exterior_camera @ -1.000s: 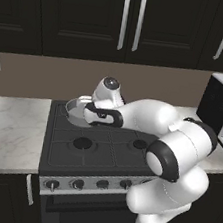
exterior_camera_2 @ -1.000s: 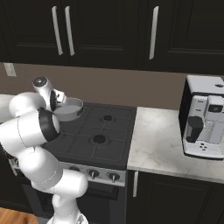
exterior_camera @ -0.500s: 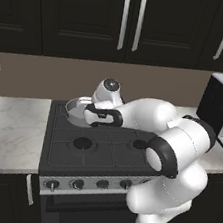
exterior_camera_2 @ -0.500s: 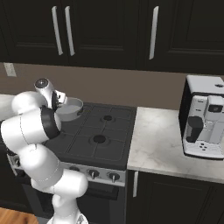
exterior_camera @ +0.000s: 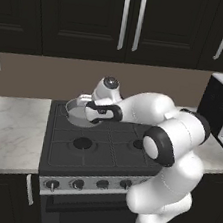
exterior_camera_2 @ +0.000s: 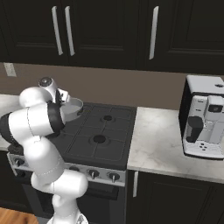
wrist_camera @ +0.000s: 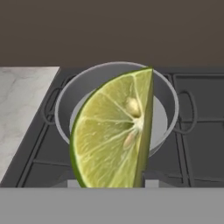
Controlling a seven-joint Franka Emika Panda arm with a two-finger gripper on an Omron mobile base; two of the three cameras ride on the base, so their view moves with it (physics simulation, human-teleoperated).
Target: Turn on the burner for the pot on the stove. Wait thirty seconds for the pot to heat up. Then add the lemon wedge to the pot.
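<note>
Fingers [wrist_camera: 148, 178] of the gripper [wrist_camera: 109, 181] stand narrow and clamp the lemon wedge [wrist_camera: 114, 131], which is held upright with its cut face toward the hand camera and two pale seeds visible. Directly behind the wedge sits the pot [wrist_camera: 168, 103], its pale interior open and one side handle on each flank. From the left base view, the gripper [exterior_camera: 89, 111] hangs at the near rim of the pot [exterior_camera: 75, 109]. The pot occupies the rear left corner of the stove [exterior_camera: 97, 152], on black grates. Dark knobs line the silver front strip. Marble counter [exterior_camera_2: 166, 144] adjoins the stove's right edge and carries a coffee machine [exterior_camera_2: 205, 124] near the wall.
</note>
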